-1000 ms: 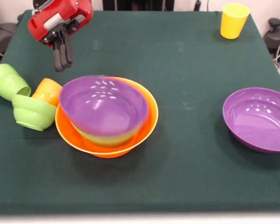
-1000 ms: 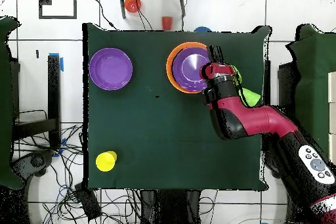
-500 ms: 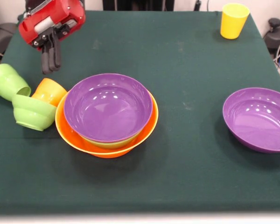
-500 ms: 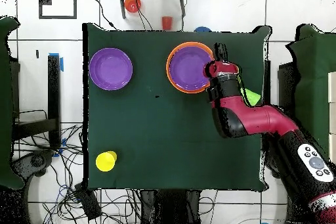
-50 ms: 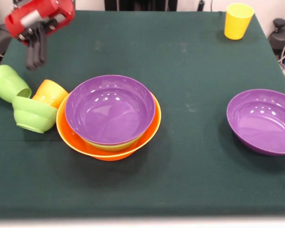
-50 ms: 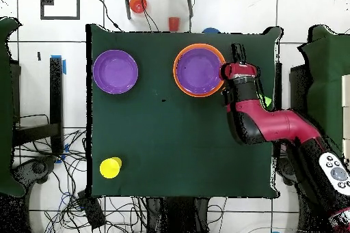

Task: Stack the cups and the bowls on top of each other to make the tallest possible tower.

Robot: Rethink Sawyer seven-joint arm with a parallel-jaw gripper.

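Two purple bowls are showing. One [image 5: 110,108] is sitting innermost in the tower [image 5: 109,118], nested in a light green bowl [image 5: 109,144] of which only a rim edge is peeking out, and that inside the wide orange bowl [image 5: 78,142]. The second purple bowl [image 5: 263,121] is lying alone, well apart from the tower, toward the table's other side. Any blue bowl is hidden.

Three cups are visible on the green cloth [image 5: 190,61]: an orange cup [image 5: 50,92] lying tipped, touching the orange bowl's rim; a green cup [image 5: 8,83] on its side just beside it; a yellow cup [image 5: 238,21] standing upright at a far corner. A small green bowl [image 5: 33,115] is lying tilted against the orange cup.

The gripper [image 5: 35,54] is hanging above the cloth near the green cup, fingers pressed together, holding nothing.

Off the table, two small red objects [image 6: 138,3] are sitting on the floor among cables [image 6: 82,203].
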